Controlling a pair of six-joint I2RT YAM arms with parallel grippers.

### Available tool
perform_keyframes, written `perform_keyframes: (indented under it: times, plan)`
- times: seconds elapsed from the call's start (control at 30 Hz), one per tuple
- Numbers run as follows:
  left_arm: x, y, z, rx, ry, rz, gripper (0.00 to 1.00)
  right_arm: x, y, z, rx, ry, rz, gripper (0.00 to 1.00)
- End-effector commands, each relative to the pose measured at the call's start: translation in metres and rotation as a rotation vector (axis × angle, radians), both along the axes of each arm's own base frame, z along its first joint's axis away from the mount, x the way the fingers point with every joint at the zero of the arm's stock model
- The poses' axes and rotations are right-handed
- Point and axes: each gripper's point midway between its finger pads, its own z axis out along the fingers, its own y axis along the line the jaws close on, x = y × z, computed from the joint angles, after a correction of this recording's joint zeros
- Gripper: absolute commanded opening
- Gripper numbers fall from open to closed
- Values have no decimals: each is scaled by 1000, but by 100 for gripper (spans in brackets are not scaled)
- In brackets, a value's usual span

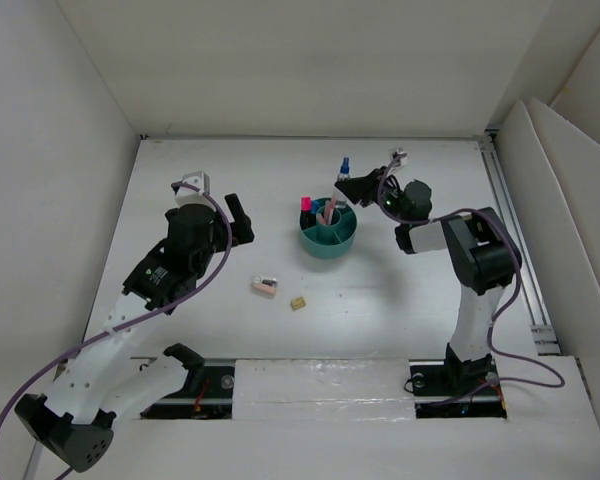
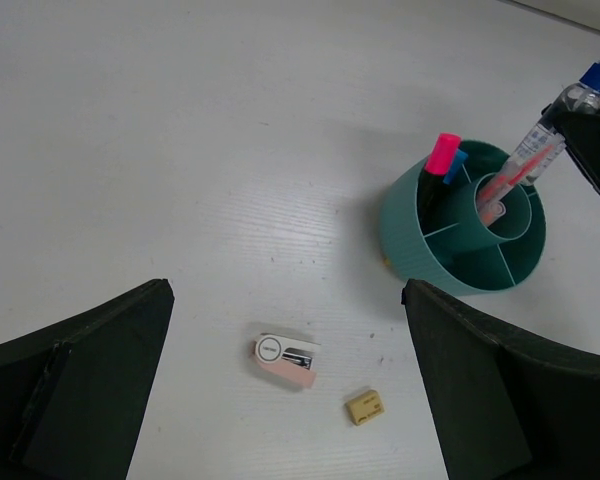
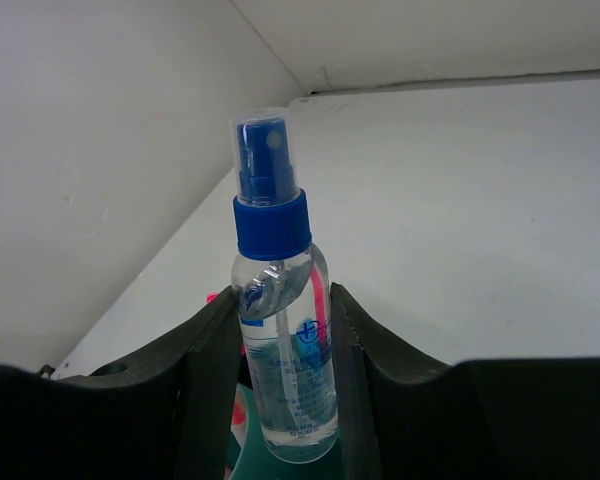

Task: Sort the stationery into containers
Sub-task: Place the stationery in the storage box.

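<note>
We saw the teal organizer (image 1: 325, 250) mid-table, with a pink-ended marker (image 1: 306, 203) and pink pens (image 1: 325, 212) standing in it. The right gripper (image 1: 352, 184) held a blue-capped bottle (image 1: 346, 164) over its back part. The pale eraser (image 1: 266, 286) and tan block (image 1: 298, 302) lay apart, nearer the arm bases.

The bottle (image 3: 285, 385) is clear, glossy plastic with a blue cap. The organizer (image 2: 420, 245) is smooth teal plastic. The table (image 2: 180, 150) is matt white.
</note>
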Motion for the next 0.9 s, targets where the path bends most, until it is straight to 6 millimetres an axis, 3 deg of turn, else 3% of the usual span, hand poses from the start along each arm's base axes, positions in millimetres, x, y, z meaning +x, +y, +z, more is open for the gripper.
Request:
perform_keyframes:
  times: [0.0,0.3,0.47,0.87]
  plan:
    - [1,-1,6,-10,-35,-12,100,-9,12,36,36,-142,45,0]
    - [0,-5,6,-17,-31,-28,100,-15,12,30,33,-141,56,0]
    - [0,-5,6,-17,-31,-28,100,-17,11,15,26,-113,56,0]
    - [0,-8,8,-20,-37,-49,100,-18,12,9,12,-128,62,0]
